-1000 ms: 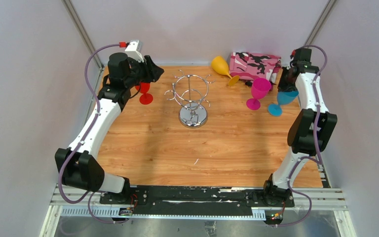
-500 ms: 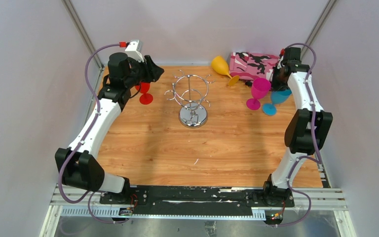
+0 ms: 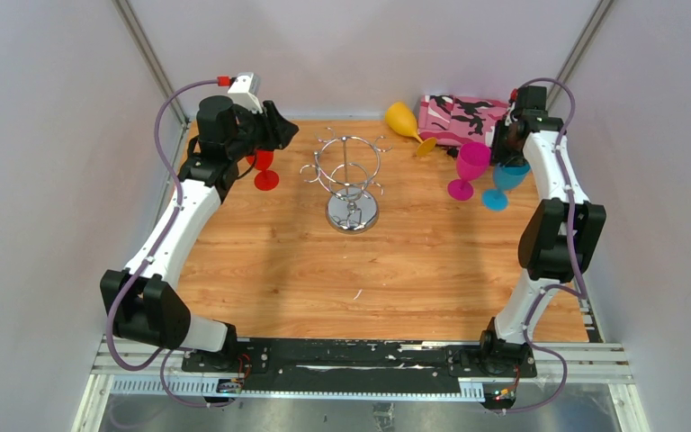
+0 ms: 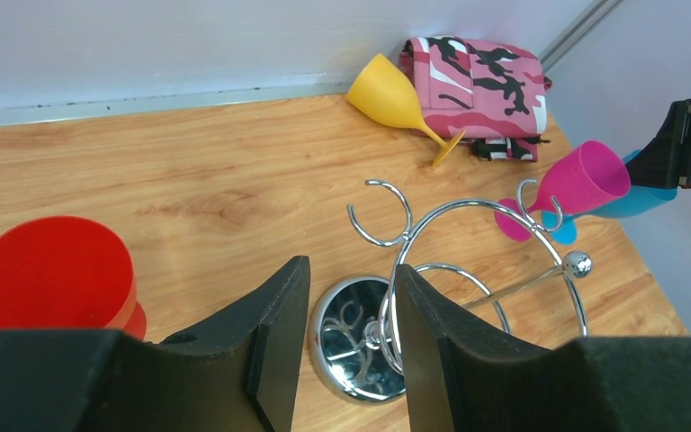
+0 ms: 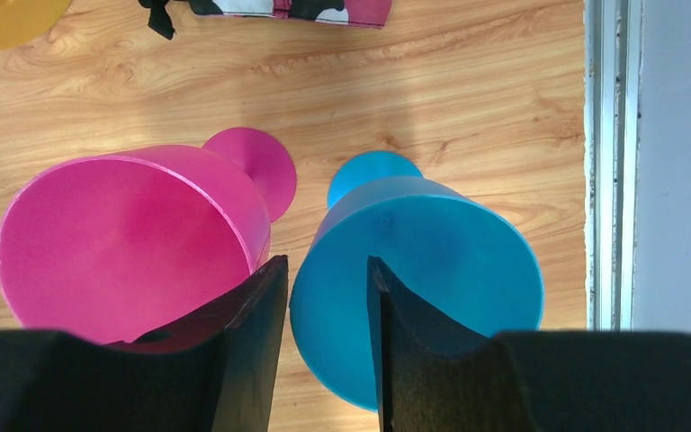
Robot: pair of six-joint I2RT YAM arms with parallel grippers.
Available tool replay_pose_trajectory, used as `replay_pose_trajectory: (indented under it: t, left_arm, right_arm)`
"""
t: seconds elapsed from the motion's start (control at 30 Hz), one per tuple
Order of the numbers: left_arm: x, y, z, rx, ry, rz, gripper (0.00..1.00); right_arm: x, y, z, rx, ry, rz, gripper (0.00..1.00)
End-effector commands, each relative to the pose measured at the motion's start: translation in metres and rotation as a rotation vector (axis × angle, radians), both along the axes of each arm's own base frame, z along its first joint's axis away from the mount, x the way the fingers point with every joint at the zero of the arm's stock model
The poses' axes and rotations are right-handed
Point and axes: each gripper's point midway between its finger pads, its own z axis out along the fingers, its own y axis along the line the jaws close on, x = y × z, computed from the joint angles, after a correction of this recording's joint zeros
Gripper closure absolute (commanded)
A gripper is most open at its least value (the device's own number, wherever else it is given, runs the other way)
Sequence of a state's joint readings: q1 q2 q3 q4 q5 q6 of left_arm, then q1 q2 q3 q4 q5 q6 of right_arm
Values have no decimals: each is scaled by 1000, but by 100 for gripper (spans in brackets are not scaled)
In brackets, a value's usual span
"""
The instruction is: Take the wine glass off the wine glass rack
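The chrome wine glass rack [image 3: 349, 171] stands mid-table with no glass on its hooks; it also shows in the left wrist view [image 4: 468, 270]. My left gripper [image 3: 283, 135] is open and empty, left of the rack [image 4: 351, 270]. A blue wine glass [image 3: 507, 177] stands at the right beside a magenta one [image 3: 472, 162]. My right gripper [image 3: 506, 151] is open over the blue glass [image 5: 432, 270]. One finger is inside its bowl; the other is between it and the magenta glass [image 5: 126, 234].
A red glass [image 3: 264, 171] stands under my left arm [image 4: 49, 270]. A yellow glass [image 3: 403, 120] lies on its side at the back, next to a pink camouflage cloth [image 3: 463, 117]. The table's right edge rail [image 5: 607, 162] is close to the blue glass.
My right gripper carried the tilted blue glass left, next to the magenta glass, where it now stands upright. The left arm has not moved.
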State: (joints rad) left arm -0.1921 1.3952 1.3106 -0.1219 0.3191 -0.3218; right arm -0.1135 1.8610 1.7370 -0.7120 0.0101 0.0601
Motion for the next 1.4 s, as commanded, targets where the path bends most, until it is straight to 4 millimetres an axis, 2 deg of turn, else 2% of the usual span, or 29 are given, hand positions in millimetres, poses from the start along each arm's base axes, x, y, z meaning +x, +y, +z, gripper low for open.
replay_pose_trajectory:
  t: [0.0, 0.4, 0.5, 0.6, 0.77, 0.9, 1.0, 1.1, 1.2, 1.37]
  left_arm:
    - [-2, 0, 1, 13, -7, -2, 55]
    - [1, -5, 1, -7, -6, -18, 55]
    - [2, -5, -1, -11, -1, -19, 55]
    - [2, -6, -1, -16, -1, -18, 55]
    - [2, -6, 0, -16, -4, -18, 55]
    - [2, -4, -2, -5, -2, -16, 55]
    - [1, -4, -3, 7, -3, -17, 55]
    - [1, -2, -6, 21, -6, -14, 55]
    - [1, 0, -8, 36, -8, -10, 55]
    - [4, 0, -11, 46, -8, -13, 55]
  right_arm:
    - [-6, 11, 31, -7, -53, 16, 57]
    - [-5, 34, 132, -88, -322, 47, 53]
    - [3, 74, 145, -89, -359, 164, 53]
    - [15, 115, 149, -109, -367, 275, 53]
    - [35, 192, 129, -110, -333, 438, 54]
    - [56, 230, 94, -107, -271, 495, 55]
    - [70, 239, 64, -155, -218, 482, 55]
    - [81, 239, 34, -197, -168, 449, 55]
    - [87, 234, 17, -226, -138, 416, 55]
    - [92, 229, 0, -253, -110, 381, 53]
